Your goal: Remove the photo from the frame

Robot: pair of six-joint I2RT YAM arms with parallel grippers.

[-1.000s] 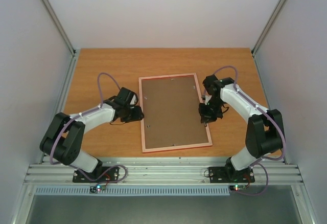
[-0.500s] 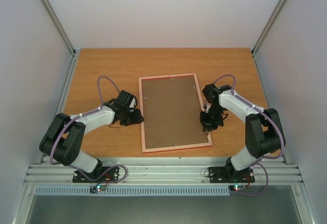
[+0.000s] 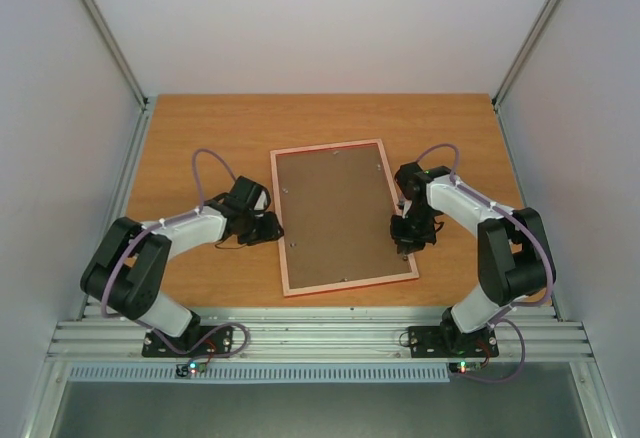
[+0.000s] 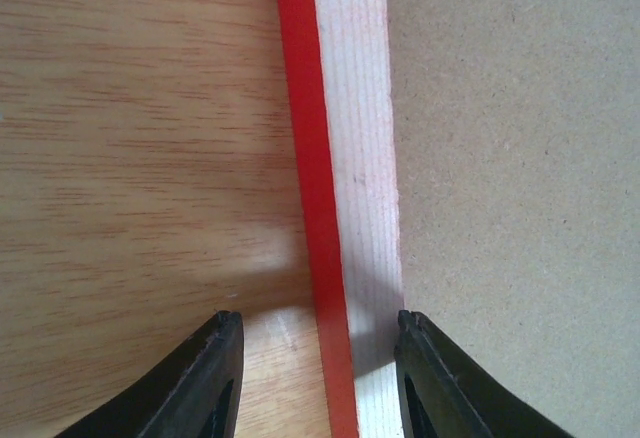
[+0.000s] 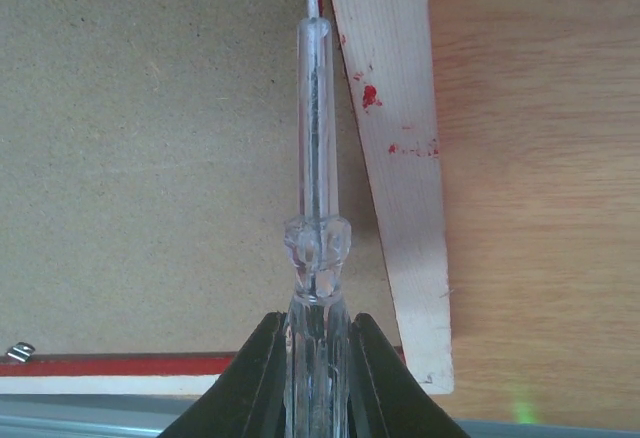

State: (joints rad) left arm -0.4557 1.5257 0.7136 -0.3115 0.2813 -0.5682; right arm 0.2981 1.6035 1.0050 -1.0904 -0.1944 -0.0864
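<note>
The frame (image 3: pixel 279 220) lies face down on the table, its red edge (image 4: pixel 312 158) and pale back (image 4: pixel 355 108) showing around the brown backing board (image 3: pixel 335 213). The photo is hidden under the board. My left gripper (image 3: pixel 272 226) is open and low, its fingers (image 4: pixel 215 378) straddling the frame's left rail (image 4: pixel 318 328). My right gripper (image 3: pixel 400 238) is shut on a clear-handled screwdriver (image 5: pixel 317 158). The screwdriver's shaft points along the inner edge of the frame's right rail (image 5: pixel 400 158), over the board (image 5: pixel 150 158).
A small metal tab (image 5: pixel 18 352) sits on the board by the frame's near rail. The wooden table (image 3: pixel 200 128) is walled by white panels at left, right and back. A metal rail (image 3: pixel 320 338) runs along the near edge.
My right gripper has moved nearer along the frame's right rail with the screwdriver. The frame's near end has shifted slightly to the right. The left gripper has hardly moved.
</note>
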